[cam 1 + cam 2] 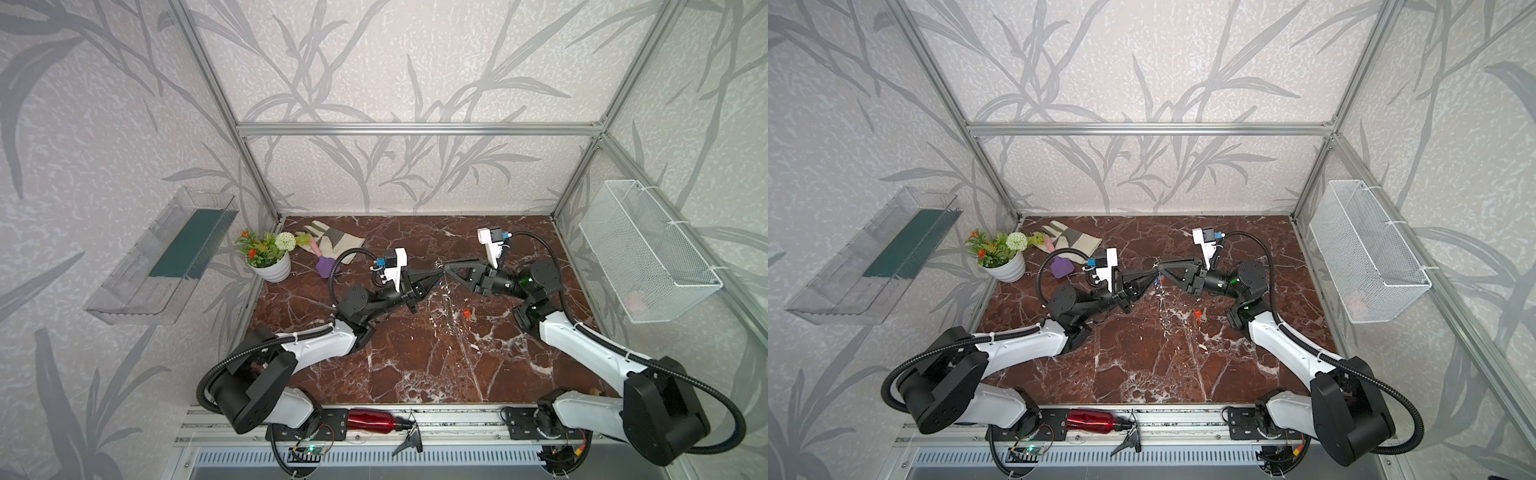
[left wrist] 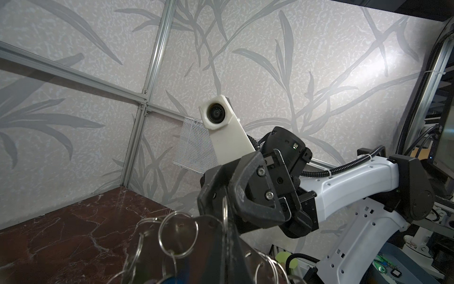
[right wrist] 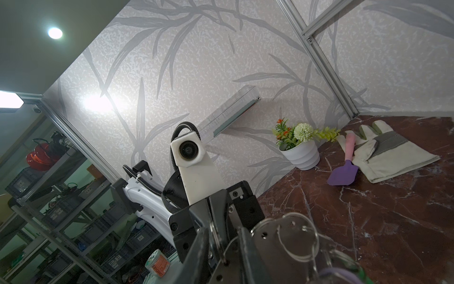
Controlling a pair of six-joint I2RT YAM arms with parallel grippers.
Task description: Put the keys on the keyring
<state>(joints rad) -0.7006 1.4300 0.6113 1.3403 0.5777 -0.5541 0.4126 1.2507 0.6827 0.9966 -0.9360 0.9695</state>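
Left gripper [image 1: 436, 277] was clamped on keyring [image 3: 270, 236], lifted above table [image 1: 415, 365], right of flower pot [image 1: 272, 268]. Right gripper [image 1: 446, 268] met it tip-to-tip, jaws narrow around one ring [image 2: 224, 209]; grip unclear. Orange key [image 1: 467, 313] lay on table, farther right of pot.

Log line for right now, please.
left claw: shut on keyring, above table | right claw: at a split ring, grip unclear | red-orange key: on table
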